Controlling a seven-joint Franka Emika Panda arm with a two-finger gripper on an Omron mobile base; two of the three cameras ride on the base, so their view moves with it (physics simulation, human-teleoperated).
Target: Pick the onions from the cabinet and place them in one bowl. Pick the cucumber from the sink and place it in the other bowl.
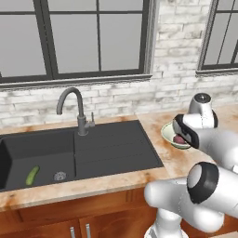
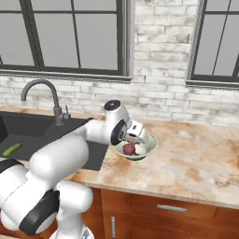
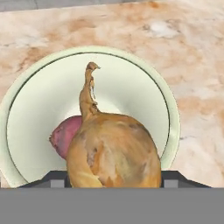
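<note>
My gripper (image 3: 113,179) is shut on the yellow-brown onion (image 3: 116,151), whose stem tip points away from the hand. It hangs just above the pale green-cream bowl (image 3: 173,113), which holds the purple-red onion (image 3: 65,135). On the counter right of the sink, the bowl (image 2: 148,148) with the purple-red onion (image 2: 129,149) lies under my gripper (image 2: 138,135). The cucumber (image 1: 32,175) lies in the left basin of the dark sink (image 1: 111,148). The cabinet and the other bowl are out of view.
A dark gooseneck tap (image 1: 74,109) stands behind the sink. A white brick wall with dark-framed windows backs the counter. Marbled counter (image 2: 200,163) stretches to the right of the bowl. Wooden drawers with metal handles (image 2: 172,208) sit below.
</note>
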